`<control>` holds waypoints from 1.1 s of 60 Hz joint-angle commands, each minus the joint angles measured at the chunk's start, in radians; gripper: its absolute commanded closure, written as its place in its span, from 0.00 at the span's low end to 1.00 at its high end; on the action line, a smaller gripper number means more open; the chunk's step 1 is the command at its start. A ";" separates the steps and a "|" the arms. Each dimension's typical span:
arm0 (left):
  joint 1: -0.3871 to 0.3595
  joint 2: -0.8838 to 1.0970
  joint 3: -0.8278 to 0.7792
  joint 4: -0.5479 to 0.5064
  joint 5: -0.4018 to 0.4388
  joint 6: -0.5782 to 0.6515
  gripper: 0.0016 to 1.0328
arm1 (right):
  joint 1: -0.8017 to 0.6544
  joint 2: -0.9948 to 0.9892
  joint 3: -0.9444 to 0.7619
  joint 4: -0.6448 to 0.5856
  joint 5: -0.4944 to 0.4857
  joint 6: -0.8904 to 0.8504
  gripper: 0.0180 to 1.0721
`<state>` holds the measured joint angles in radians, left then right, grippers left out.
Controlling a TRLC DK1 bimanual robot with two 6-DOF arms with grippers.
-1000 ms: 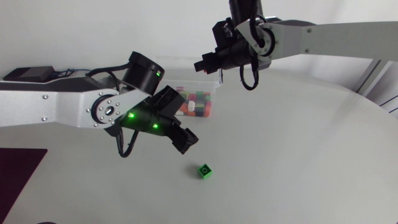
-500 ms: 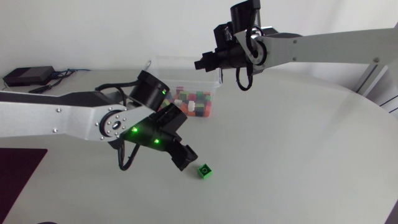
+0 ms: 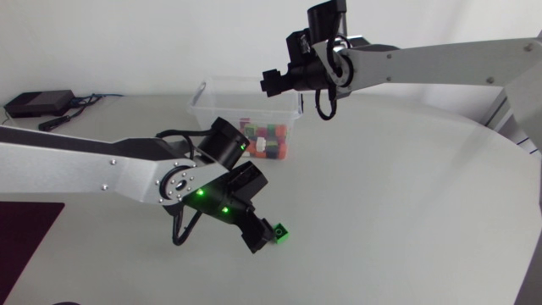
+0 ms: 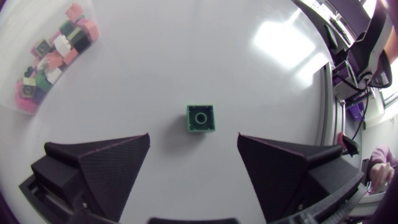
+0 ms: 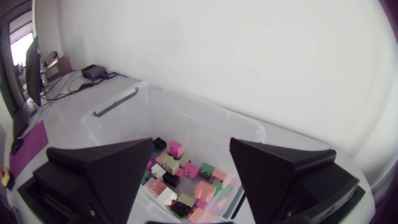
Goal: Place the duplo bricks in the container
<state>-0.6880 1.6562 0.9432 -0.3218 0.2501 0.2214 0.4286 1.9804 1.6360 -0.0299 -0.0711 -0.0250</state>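
Green duplo brick on white table, left claw apart over it, right claw apart above container

**No legible writing in any view**

No text, label, brand, number or sign can be read. The green duplo brick, near the middle of the table, shows only a plain hollow underside. The clear container at the far side has bare walls, and the bricks inside it show plain coloured faces. The left arm carries small green lights near its wrist, but these are glowing dots, not characters. Any print on the arms' links is too small to make out.
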 commanded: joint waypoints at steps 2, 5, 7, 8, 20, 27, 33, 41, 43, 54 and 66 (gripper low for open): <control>-0.027 0.039 0.022 -0.023 0.006 0.010 0.05 | -0.045 -0.109 -0.057 -0.031 0.005 0.025 0.04; -0.041 0.043 0.031 -0.043 0.005 0.009 0.05 | -0.065 -0.138 -0.081 -0.045 0.002 0.025 0.04; -0.050 0.047 0.039 -0.053 0.005 0.003 0.05 | -0.079 -0.155 -0.094 -0.061 -0.001 0.025 0.04; -0.053 0.048 0.043 -0.057 0.005 -0.001 0.05 | -0.087 -0.167 -0.104 -0.067 -0.006 0.025 0.04; -0.110 0.082 0.117 -0.128 -0.038 -0.005 0.05 | -0.159 -0.328 -0.257 -0.096 -0.052 0.022 0.04; -0.120 0.132 0.172 -0.166 -0.078 0.007 0.07 | -0.191 -0.434 -0.350 -0.120 -0.075 0.011 0.04; -0.123 0.172 0.215 -0.188 -0.117 0.012 0.07 | -0.223 -0.515 -0.423 -0.140 -0.105 0.000 0.04; -0.128 0.214 0.255 -0.201 -0.150 0.010 0.10 | -0.266 -0.620 -0.524 -0.160 -0.137 -0.023 0.04; -0.130 0.221 0.259 -0.203 -0.155 0.009 0.10 | -0.275 -0.644 -0.547 -0.165 -0.141 -0.026 0.04; -0.137 0.271 0.295 -0.214 -0.183 0.004 0.13 | -0.318 -0.769 -0.659 -0.191 -0.159 -0.062 0.04; -0.145 0.326 0.336 -0.226 -0.209 0.003 0.21 | -0.337 -0.920 -0.745 -0.254 -0.176 -0.079 0.04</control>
<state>-0.8234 1.9430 1.2430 -0.5339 0.0578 0.2211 0.0967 1.1225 0.9314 -0.2592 -0.2394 -0.0807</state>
